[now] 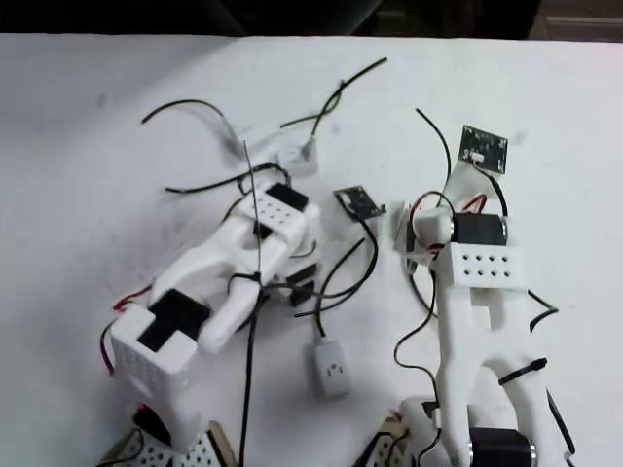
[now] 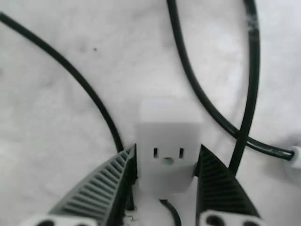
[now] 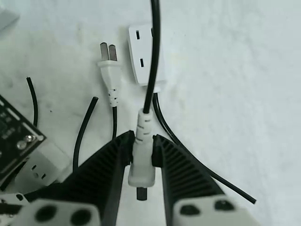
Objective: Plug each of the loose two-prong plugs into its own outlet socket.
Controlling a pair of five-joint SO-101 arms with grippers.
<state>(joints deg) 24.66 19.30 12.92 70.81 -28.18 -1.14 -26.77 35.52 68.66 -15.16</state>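
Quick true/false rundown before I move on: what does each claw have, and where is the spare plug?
1. The right claw is shut on a white plug, gripping its body. True.
2. The left claw is open and holds nothing. False: its fingers press both sides of an outlet socket, slots facing the camera.
3. The loose plug is already seated in a socket. False: it lies on the table beside the second socket, with both prongs bare.
4. The black cord from the white plug runs across the second socket in the right wrist view. True.
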